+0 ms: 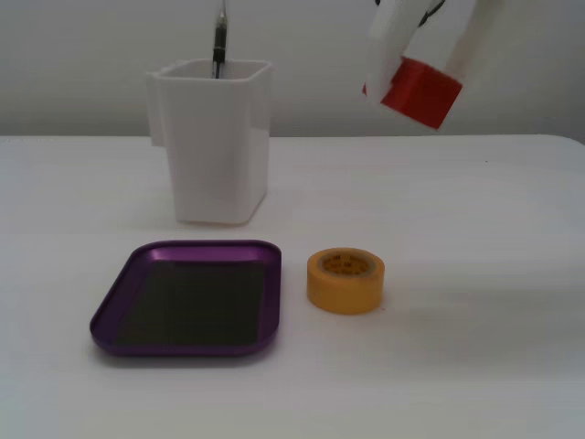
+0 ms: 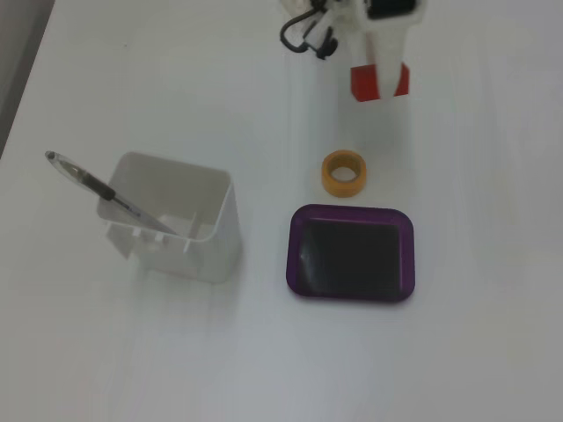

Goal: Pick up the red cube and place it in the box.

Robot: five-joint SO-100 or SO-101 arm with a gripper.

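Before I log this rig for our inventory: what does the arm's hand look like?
The hand is white moulded plastic with broad, flat fingers. In a fixed view from above, looped black cables hang beside a dark block on top. No markings are visible.

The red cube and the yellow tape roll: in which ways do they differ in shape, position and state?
The red cube is a solid angular block; the yellow tape roll is a round ring with an open center.
The red cube is held in the air by the claw, whereas the yellow tape roll rests flat on the table, beside the box.
The red cube sits tilted; the tape roll lies level.
Both are small.
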